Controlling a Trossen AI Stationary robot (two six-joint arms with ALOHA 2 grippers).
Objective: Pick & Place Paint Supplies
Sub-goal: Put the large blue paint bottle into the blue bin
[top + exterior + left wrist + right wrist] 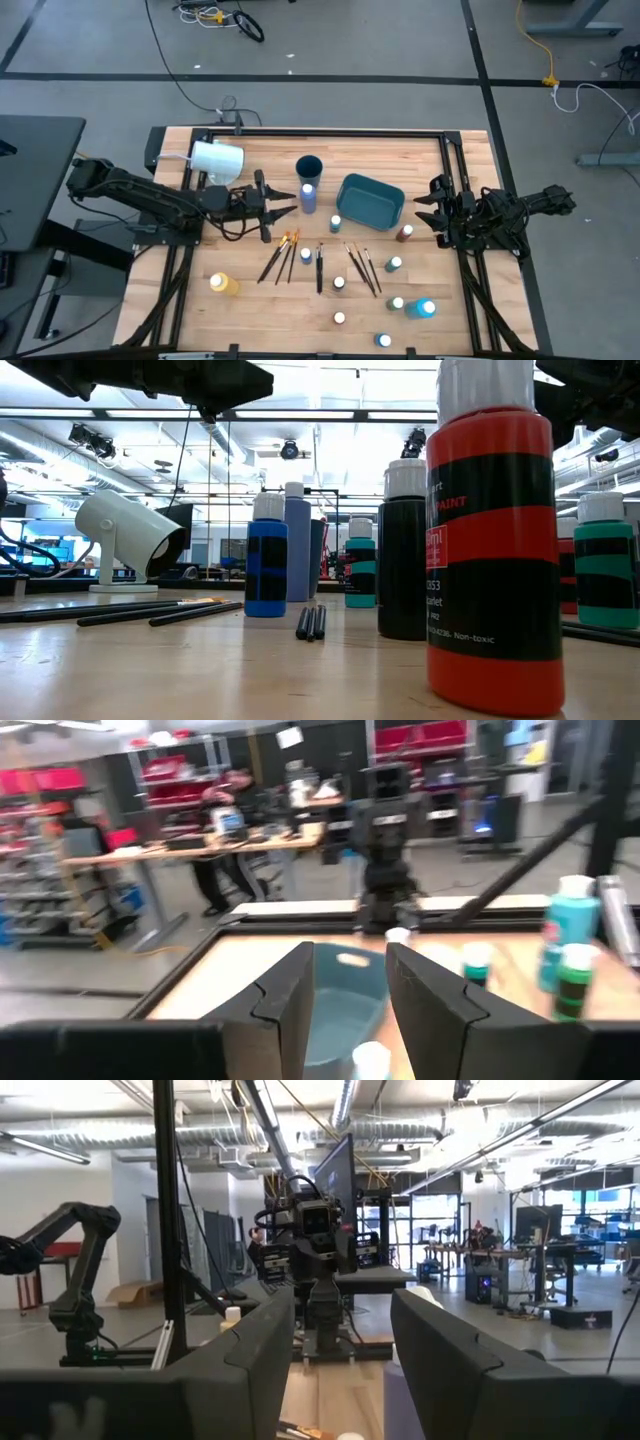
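Small white-capped paint bottles stand upright on the wooden table: a tall blue one (pixel 307 196), a yellow one (pixel 224 284), a red one (pixel 405 233) and a teal one (pixel 420 308). Paintbrushes (pixel 285 256) lie flat in loose groups at mid-table. In the low view a red bottle (pixel 490 550) stands nearest. My left gripper (pixel 285 198) hovers level just left of the tall blue bottle, open and holding nothing; its wrist view shows the fingers (pixel 285 995) apart with a white cap (pixel 370 1060) below them. My right gripper (pixel 428 208) waits open at the table's right edge.
A teal bin (pixel 370 198) sits right of the tall blue bottle, and a dark blue cup (pixel 309 166) stands behind that bottle. A large white cylinder (pixel 215 158) stands on a base at the far left. A black frame (pixel 330 132) runs along the table's far and side edges.
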